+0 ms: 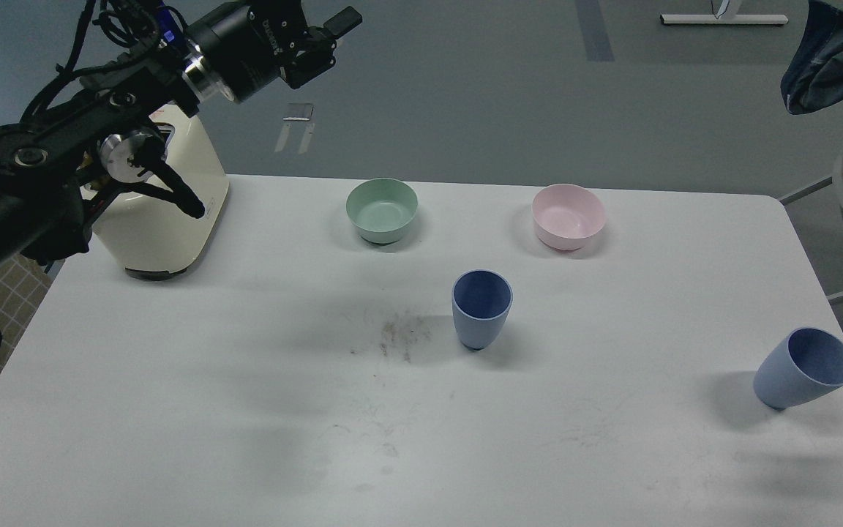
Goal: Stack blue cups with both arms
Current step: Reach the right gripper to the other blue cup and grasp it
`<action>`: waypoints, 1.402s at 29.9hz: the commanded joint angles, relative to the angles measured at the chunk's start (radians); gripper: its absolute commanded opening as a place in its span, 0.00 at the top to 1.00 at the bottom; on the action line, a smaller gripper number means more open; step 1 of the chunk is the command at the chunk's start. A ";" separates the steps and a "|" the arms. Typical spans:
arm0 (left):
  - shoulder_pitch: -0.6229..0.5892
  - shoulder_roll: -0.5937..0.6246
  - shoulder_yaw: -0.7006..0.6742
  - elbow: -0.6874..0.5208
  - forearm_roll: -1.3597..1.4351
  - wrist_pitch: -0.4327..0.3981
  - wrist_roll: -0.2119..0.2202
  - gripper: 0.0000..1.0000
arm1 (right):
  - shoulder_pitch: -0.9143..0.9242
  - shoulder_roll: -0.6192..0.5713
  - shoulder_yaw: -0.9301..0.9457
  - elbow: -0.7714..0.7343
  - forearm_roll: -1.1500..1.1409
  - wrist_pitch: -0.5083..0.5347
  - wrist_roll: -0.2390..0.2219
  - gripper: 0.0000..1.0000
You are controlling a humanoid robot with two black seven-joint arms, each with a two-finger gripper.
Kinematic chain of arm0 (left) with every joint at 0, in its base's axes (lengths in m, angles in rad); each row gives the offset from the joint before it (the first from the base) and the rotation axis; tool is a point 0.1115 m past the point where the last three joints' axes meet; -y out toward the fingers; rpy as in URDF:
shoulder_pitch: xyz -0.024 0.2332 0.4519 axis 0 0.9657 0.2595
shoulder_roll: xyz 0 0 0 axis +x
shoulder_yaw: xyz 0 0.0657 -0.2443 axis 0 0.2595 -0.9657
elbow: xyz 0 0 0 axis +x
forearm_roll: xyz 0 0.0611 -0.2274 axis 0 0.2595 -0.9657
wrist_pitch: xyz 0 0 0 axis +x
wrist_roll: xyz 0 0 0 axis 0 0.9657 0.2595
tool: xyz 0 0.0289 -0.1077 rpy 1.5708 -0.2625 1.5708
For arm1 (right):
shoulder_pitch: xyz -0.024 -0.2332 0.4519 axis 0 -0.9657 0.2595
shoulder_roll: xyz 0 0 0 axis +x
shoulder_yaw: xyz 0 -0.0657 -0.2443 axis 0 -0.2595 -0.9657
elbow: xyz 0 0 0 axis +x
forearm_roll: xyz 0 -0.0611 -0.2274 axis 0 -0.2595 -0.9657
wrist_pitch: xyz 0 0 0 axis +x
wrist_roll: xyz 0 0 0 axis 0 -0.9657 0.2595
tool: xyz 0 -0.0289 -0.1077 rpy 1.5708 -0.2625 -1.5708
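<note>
Mid-table, blue cup (481, 309) upright — right cup (803, 367) upright too

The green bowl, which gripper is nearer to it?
Left. The left gripper hangs high, up and left of the green bowl; the right gripper is not in view.

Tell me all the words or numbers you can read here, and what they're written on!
White letters on the left arm's wrist: too blurred to read.
Cups, bowls, cream machine, table: no words or numbers seen.
</note>
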State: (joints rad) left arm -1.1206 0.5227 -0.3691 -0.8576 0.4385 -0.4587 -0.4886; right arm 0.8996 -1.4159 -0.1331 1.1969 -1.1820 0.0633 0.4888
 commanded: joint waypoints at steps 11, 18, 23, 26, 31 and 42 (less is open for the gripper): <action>0.016 -0.007 0.001 -0.001 0.000 0.000 0.000 0.02 | -0.030 0.117 -0.011 0.067 -0.134 -0.003 0.000 0.00; 0.025 -0.006 0.001 -0.001 0.000 0.000 0.000 0.02 | -0.054 0.164 -0.013 0.055 -0.140 -0.011 0.000 0.00; 0.025 -0.006 0.001 -0.001 0.000 0.000 0.000 0.02 | -0.076 0.189 -0.013 0.024 -0.156 -0.037 0.000 0.00; 0.025 -0.006 0.001 -0.001 0.000 0.000 0.000 0.02 | -0.091 0.206 -0.013 0.003 -0.156 -0.063 0.000 0.03; 0.025 -0.003 0.001 -0.003 0.000 0.000 0.000 0.02 | -0.108 0.241 -0.013 -0.023 -0.156 -0.105 0.000 0.22; 0.025 0.003 -0.004 -0.003 0.000 0.000 0.000 0.02 | -0.150 0.255 -0.016 -0.023 -0.156 -0.194 0.000 0.69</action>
State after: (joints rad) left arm -1.0952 0.5250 -0.3701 -0.8606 0.4388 -0.4587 -0.4887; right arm 0.7578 -1.1601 -0.1463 1.1718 -1.3374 -0.1258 0.4886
